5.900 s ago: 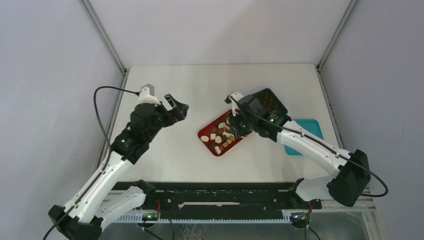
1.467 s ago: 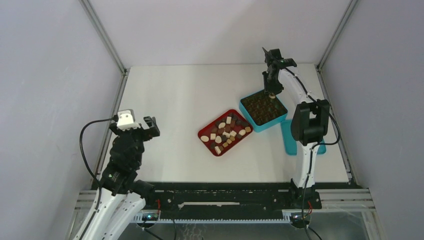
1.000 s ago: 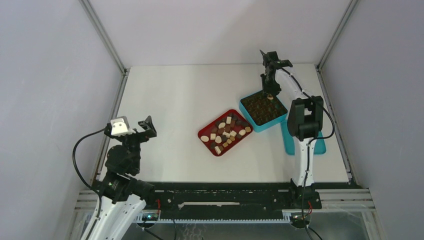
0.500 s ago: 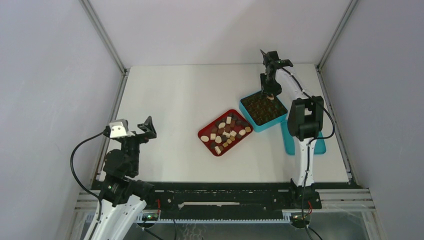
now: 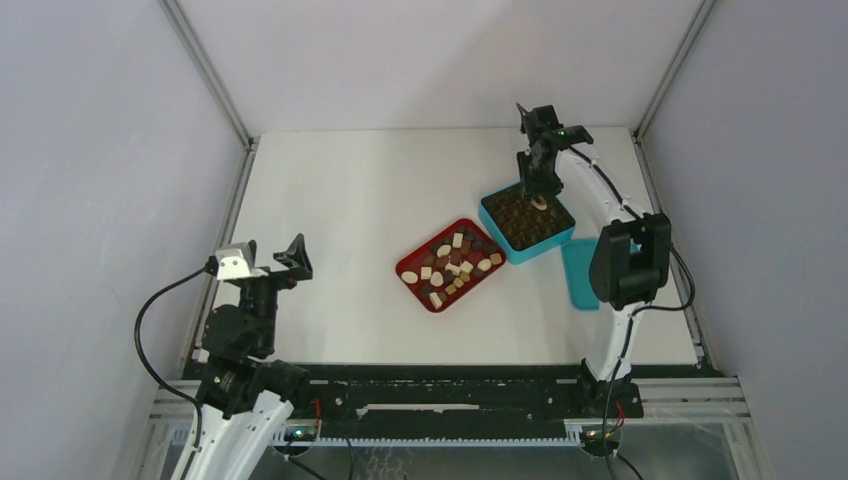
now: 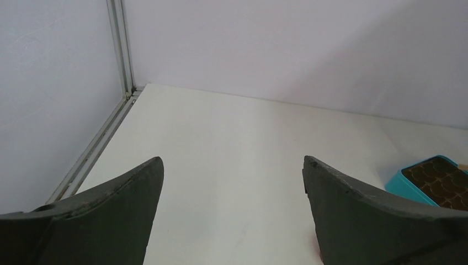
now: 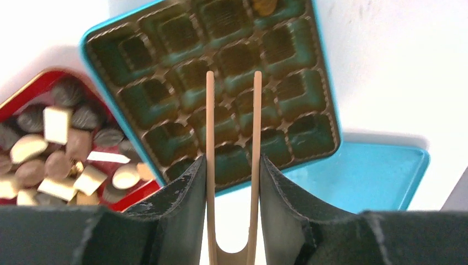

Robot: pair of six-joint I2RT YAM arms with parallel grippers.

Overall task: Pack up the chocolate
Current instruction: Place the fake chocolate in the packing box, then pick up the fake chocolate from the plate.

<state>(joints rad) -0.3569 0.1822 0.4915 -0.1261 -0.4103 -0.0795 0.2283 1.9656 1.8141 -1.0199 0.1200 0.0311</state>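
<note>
The chocolate [image 5: 450, 265] lies as many small brown, tan and cream pieces in the red tray [image 5: 405, 268], which also shows in the right wrist view [image 7: 132, 193] with its pieces [image 7: 44, 124]. My right gripper [image 5: 533, 178] is shut on the tan wooden tongs [image 7: 209, 110] above the teal box [image 5: 490, 215]. The tong tips stand apart with nothing between them. One tan piece [image 7: 265, 5] sits in a far cell of the box's brown grid insert [image 7: 237, 61]. My left gripper [image 5: 272, 256] is open and empty at the near left, far from the tray.
The teal lid [image 5: 580, 275] lies flat just right of the box and shows in the right wrist view [image 7: 364, 176]. The left wrist view shows my open left gripper [image 6: 232, 161], bare white table, the back wall and a corner of the teal box [image 6: 397, 179].
My right gripper carried the tongs from the tray to the box, and a tan piece now lies in the box. My left arm drew back to the near left, still open.
</note>
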